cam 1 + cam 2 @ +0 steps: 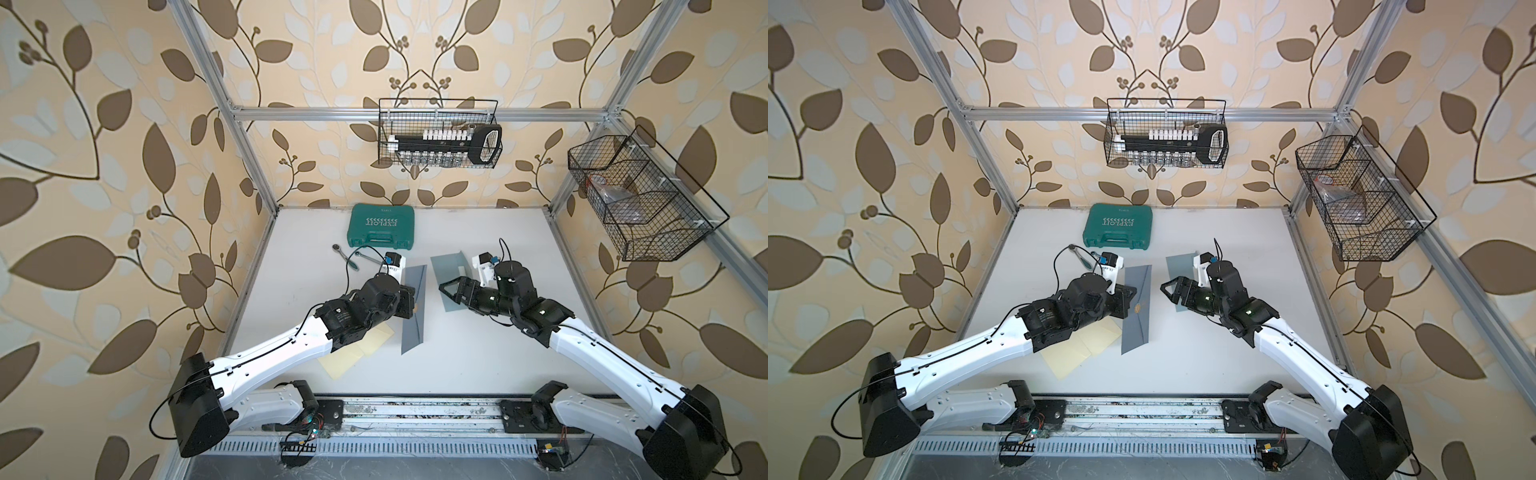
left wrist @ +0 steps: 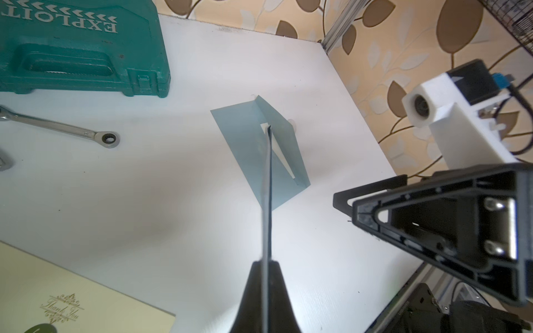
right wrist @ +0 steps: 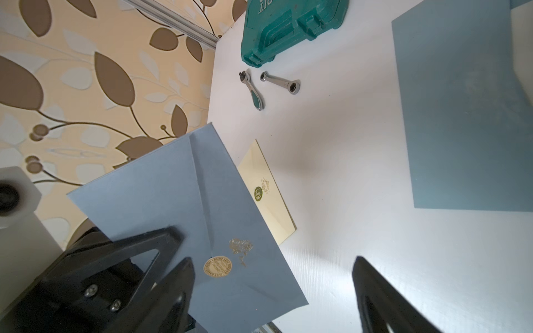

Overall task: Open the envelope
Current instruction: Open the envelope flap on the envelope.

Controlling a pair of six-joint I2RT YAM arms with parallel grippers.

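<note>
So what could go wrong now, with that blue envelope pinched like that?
The left tool pinches the blue envelope by one edge only, so a push from the open right tool could bend it or slip it loose. The gold sticker seals the flap; tugging there might tear the paper rather than open it.

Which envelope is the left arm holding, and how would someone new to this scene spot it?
On the white tabletop, look in front of the green plastic tool case to the left end effector. It is shut on a slate-blue paper envelope. Unlike the paler blue envelope lying flat with its flap up and the cream envelopes, it carries a round gold seal.
</note>
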